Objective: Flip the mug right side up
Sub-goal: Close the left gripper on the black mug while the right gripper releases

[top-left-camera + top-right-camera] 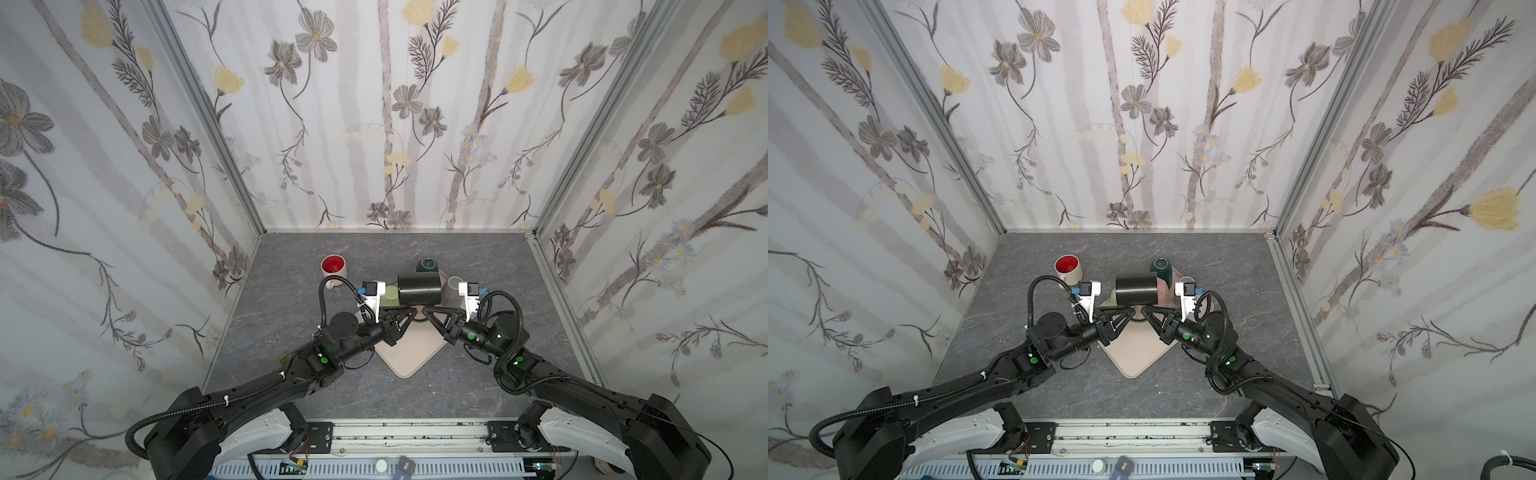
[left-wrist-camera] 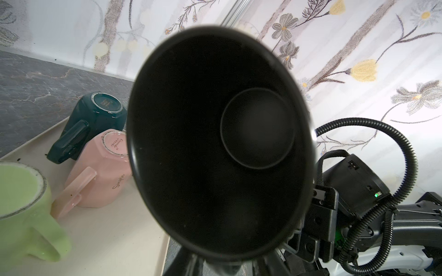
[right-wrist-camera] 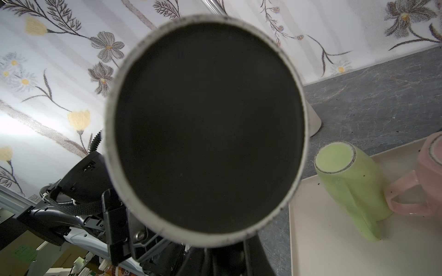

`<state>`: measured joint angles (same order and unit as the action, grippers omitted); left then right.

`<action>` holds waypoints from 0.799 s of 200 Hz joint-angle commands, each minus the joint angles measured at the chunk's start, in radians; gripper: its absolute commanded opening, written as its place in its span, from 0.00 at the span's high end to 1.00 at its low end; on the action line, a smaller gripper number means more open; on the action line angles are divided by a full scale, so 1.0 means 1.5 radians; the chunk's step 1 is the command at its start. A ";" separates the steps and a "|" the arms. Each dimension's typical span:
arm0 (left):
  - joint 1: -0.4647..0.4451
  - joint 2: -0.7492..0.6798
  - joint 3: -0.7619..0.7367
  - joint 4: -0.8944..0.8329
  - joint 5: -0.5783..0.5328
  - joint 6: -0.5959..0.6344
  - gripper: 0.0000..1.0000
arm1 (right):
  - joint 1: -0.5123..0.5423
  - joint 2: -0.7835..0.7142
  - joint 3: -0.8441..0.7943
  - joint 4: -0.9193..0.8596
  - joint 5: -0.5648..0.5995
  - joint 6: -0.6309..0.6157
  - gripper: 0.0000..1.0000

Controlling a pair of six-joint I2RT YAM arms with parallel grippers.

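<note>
Black mug (image 1: 419, 289) hung sideways above tray (image 1: 405, 353), mouth toward left arm, base toward right. Right tool (image 1: 428, 311) was clamped beneath it, apparently on handle. Left tool (image 1: 412, 311) narrow alongside; grip unclear. Step needed firm left hold before right release, then mouth rolled up.

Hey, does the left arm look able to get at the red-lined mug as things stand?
Probably yes: the red-lined mug stands alone on the table, on that arm's side. But the left gripper is at the black mug, held sideways over the tray, so it isn't free.
</note>
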<state>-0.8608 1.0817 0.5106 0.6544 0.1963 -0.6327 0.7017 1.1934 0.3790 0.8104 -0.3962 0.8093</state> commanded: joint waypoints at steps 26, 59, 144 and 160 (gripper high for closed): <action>0.001 0.027 0.026 0.129 0.046 -0.009 0.68 | 0.001 0.002 0.004 -0.007 -0.026 -0.013 0.99; 0.001 0.033 0.029 0.131 0.044 -0.008 0.74 | 0.001 0.002 0.004 -0.013 -0.025 -0.016 0.98; 0.000 0.021 0.031 0.078 -0.001 -0.002 1.00 | 0.001 0.000 0.002 -0.022 -0.017 -0.024 0.94; 0.001 0.020 0.030 0.074 -0.005 -0.004 1.00 | 0.001 -0.003 -0.001 -0.026 -0.012 -0.026 0.93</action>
<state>-0.8581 1.1225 0.5365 0.6643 0.2211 -0.6075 0.6983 1.1942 0.3798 0.7990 -0.3794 0.8211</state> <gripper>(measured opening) 0.143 0.165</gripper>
